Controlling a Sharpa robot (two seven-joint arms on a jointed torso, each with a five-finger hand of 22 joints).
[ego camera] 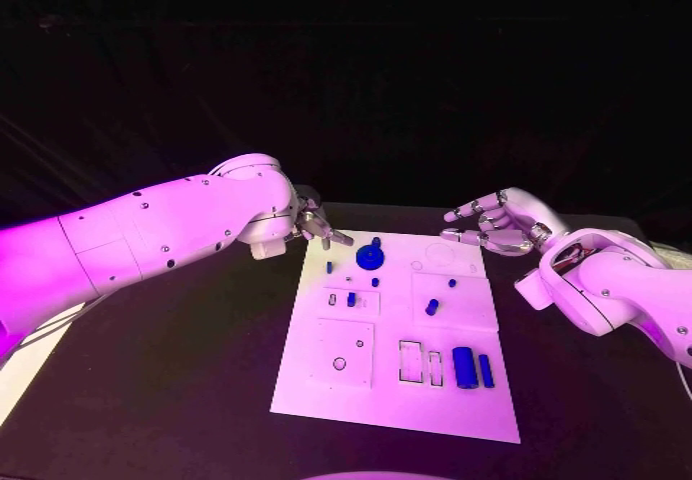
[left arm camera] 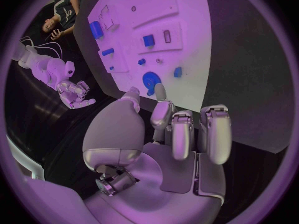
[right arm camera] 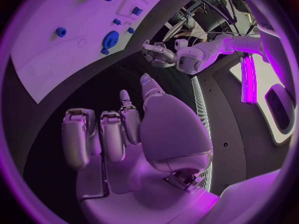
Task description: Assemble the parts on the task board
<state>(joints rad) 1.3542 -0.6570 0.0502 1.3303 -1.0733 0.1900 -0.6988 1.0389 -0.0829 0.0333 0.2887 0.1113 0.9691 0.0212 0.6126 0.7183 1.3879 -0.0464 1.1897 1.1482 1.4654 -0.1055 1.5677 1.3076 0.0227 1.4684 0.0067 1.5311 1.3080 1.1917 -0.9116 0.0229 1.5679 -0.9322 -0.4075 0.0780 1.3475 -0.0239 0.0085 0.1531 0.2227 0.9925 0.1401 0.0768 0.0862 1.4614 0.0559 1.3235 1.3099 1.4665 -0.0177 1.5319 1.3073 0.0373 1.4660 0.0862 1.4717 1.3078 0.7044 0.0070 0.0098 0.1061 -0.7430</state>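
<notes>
The white task board [ego camera: 397, 400] lies in the middle of the black table. At its far end a round blue disc [ego camera: 371, 257] stands on it, with several small blue parts [ego camera: 431, 308] scattered below. A thick blue cylinder [ego camera: 464, 366] and a thinner one [ego camera: 486, 370] lie near the board's right front. My left hand [ego camera: 315, 226] hovers at the board's far left corner, fingers loosely bent and empty [left arm camera: 168, 134]. My right hand [ego camera: 495, 226] hovers at the far right corner, also empty, fingers apart [right arm camera: 124, 134]. The disc [left arm camera: 151, 79] lies just beyond the left fingertips.
The board has a square recess [ego camera: 342, 352] at the left front and narrow rectangular slots [ego camera: 411, 360] beside the cylinders. Bare black table [ego camera: 159, 380] surrounds the board on both sides, with a dark curtain behind.
</notes>
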